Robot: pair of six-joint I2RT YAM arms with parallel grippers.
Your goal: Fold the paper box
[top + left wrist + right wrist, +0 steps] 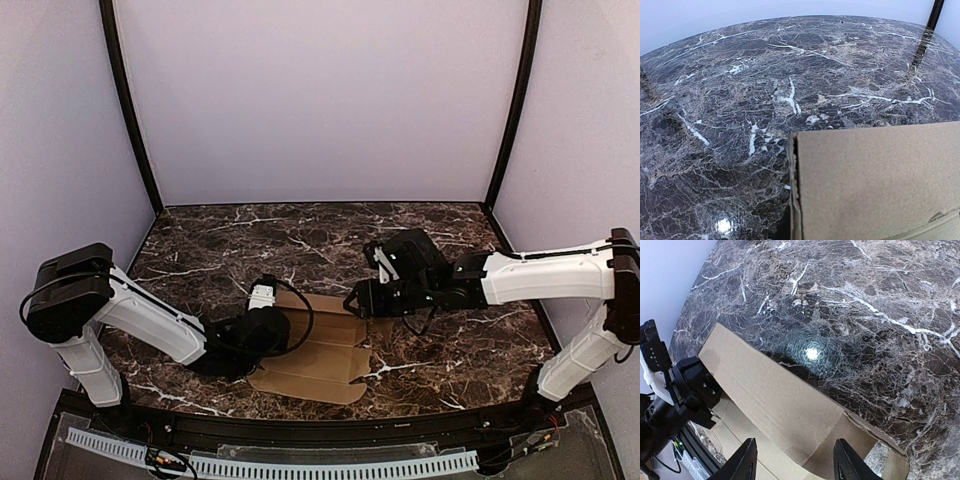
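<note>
The paper box [325,352] is a partly folded brown cardboard sheet with creases and flaps, lying near the table's front edge. My left gripper [270,320] sits at the sheet's left edge. In the left wrist view a raised cardboard panel [875,180] fills the lower right and hides the fingers. My right gripper [358,300] is at the sheet's far right corner. In the right wrist view its black fingertips [747,460] are spread apart, empty, above a creased panel [780,395]. The left gripper [692,390] shows there at the panel's left end.
The table [300,235] is dark marble with white veins. Lilac walls and two black corner posts [135,130] close in the back and sides. A perforated white strip [300,465] runs along the front edge.
</note>
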